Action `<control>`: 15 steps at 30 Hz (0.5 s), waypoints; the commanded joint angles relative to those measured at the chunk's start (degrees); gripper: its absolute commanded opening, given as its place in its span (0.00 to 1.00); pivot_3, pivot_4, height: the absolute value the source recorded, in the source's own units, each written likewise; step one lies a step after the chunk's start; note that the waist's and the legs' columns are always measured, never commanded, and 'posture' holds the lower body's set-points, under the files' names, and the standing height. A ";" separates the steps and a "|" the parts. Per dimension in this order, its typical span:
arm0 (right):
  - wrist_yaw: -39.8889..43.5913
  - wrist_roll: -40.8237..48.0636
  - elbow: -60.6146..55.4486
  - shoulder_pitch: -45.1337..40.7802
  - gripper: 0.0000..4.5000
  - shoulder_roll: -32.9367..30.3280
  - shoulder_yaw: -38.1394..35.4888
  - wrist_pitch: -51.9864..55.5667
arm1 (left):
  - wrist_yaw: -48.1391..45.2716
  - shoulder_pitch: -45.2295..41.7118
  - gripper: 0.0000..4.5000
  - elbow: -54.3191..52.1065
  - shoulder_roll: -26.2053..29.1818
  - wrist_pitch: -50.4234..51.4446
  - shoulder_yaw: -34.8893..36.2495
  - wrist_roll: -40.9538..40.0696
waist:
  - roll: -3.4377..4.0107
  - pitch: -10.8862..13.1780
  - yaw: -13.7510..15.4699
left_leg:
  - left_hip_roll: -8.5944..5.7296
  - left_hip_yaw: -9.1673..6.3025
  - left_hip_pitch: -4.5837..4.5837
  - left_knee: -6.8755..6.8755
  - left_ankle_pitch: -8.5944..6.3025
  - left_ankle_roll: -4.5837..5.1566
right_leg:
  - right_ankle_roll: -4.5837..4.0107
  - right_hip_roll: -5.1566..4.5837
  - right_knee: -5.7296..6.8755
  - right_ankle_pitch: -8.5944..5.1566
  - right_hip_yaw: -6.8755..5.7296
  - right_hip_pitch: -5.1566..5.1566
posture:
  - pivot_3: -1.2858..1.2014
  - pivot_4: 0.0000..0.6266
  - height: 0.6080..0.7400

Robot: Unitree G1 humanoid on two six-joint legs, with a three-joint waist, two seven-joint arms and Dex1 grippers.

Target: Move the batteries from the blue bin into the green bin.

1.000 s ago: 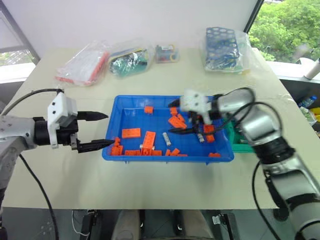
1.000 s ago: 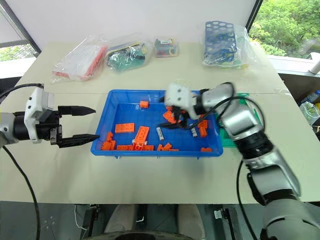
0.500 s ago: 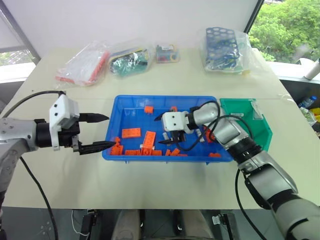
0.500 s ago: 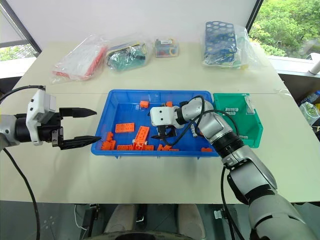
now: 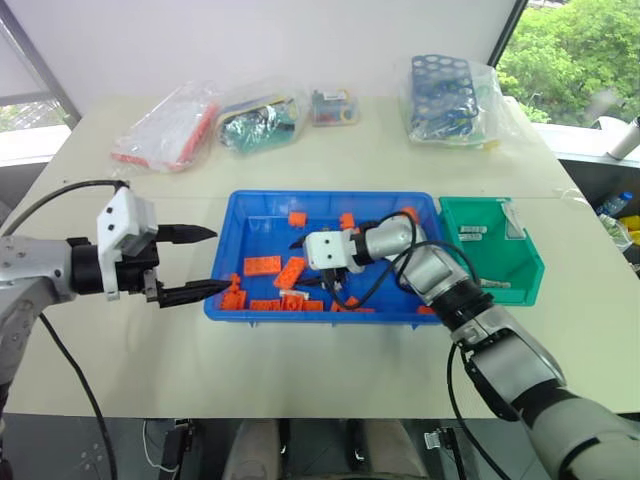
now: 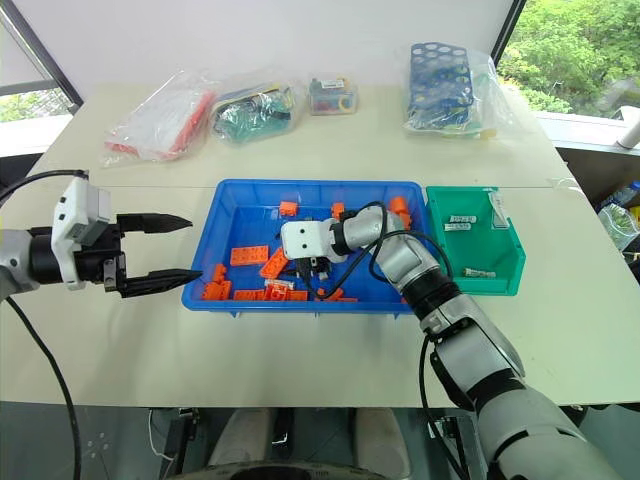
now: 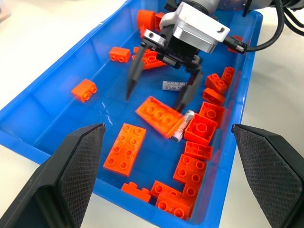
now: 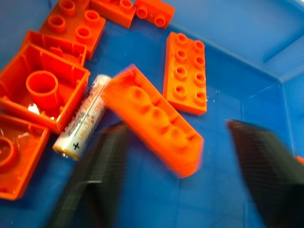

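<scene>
A: Which step? Right gripper (image 7: 159, 97), jaws apart and empty, straddles a brick (image 7: 159, 111) beside a battery (image 7: 182, 126) near the blue bin's (image 5: 262, 205) front.
B: Shift onto the battery, close, carry right to green bin (image 5: 490, 245). Left gripper (image 5: 200, 262) waits open.

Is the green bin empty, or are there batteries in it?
Not empty. The green bin holds a few small pale cylinders that look like batteries, lying flat on its bottom.

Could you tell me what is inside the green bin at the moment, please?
Inside the green bin I can see three batteries: two by its back wall and one near the front wall. Whatever lies close behind its front wall is hidden.
</scene>
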 commanded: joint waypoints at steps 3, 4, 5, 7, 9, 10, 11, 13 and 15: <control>-2.93 1.24 -1.87 -0.88 0.49 1.64 -3.52 2.14 | 0.30 -1.67 1.00 0.22 0.11 -0.72 0.75 -0.25 | 0.00 0.00 -0.10 | 0.00 0.00 0.00 -0.01 0.00 0.00 | 0.00 0.01 0.01 0.00 0.00 -0.01 | 0.52 0.24 1.00; -3.73 1.03 -1.58 -1.14 0.49 2.10 -3.79 2.54 | 0.40 -1.83 1.00 0.21 0.00 -0.76 0.58 -0.20 | 0.00 0.00 -0.12 | 0.00 -0.01 0.01 -0.01 0.00 0.00 | 0.00 0.01 0.01 0.00 0.00 -0.01 | 0.52 0.24 1.00; -4.48 0.79 -1.19 -1.40 0.49 2.60 -3.99 2.81 | 0.50 -2.04 1.00 0.22 -0.11 -0.81 0.37 -0.17 | 0.00 0.00 -0.19 | 0.01 -0.01 0.01 -0.01 0.00 0.00 | 0.00 0.01 0.01 0.00 0.00 -0.01 | 0.52 0.24 1.00; -5.14 0.49 -0.85 -1.60 0.49 3.24 -4.15 3.19 | 0.61 -2.43 1.00 0.28 -0.27 -0.81 0.04 -0.09 | 0.00 0.00 -0.24 | 0.01 -0.01 0.01 -0.02 0.00 0.00 | 0.00 0.02 0.01 0.00 0.00 -0.02 | 0.52 0.24 1.00; -5.15 0.41 -1.10 -1.39 0.49 3.45 -4.18 3.57 | 0.59 -2.78 1.00 0.44 -0.35 -0.83 -0.16 0.02 | 0.00 0.00 -0.21 | 0.01 -0.01 0.00 -0.03 0.00 -0.01 | 0.00 0.02 0.01 0.00 0.00 -0.03 | 0.52 0.24 1.00; -5.01 0.42 -1.33 -1.21 0.49 3.45 -4.13 3.81 | 0.55 -2.94 1.00 0.56 -0.36 -0.87 -0.22 0.07 | 0.00 0.00 -0.20 | 0.01 0.00 0.00 -0.02 0.00 -0.01 | 0.00 0.02 0.01 0.00 0.00 -0.02 | 0.52 0.24 1.00; -4.77 0.42 -1.63 -0.92 0.49 3.37 -4.02 4.08 | 0.49 -3.16 1.00 0.77 -0.35 -0.89 -0.25 0.08 | 0.00 0.00 -0.16 | 0.00 0.00 0.00 -0.02 0.00 -0.01 | 0.00 0.02 0.01 0.00 0.00 -0.02 | 0.52 0.24 1.00; -4.30 0.32 -2.08 -0.40 0.49 3.11 -3.71 4.20 | 0.39 -3.52 1.00 1.16 -0.31 -1.00 -0.32 0.11 | 0.00 0.00 -0.08 | 0.00 0.00 0.00 -0.01 0.00 -0.01 | 0.00 0.01 0.01 0.00 0.00 -0.01 | 0.52 0.24 1.00; -3.74 -0.35 -2.46 0.14 0.49 2.49 -3.06 3.95 | 0.41 -3.78 1.00 1.43 -0.31 -1.13 -0.33 0.18 | 0.00 0.00 -0.09 | 0.00 0.00 0.00 -0.01 0.00 0.00 | 0.00 0.01 0.01 0.00 0.00 -0.01 | 0.52 0.24 1.00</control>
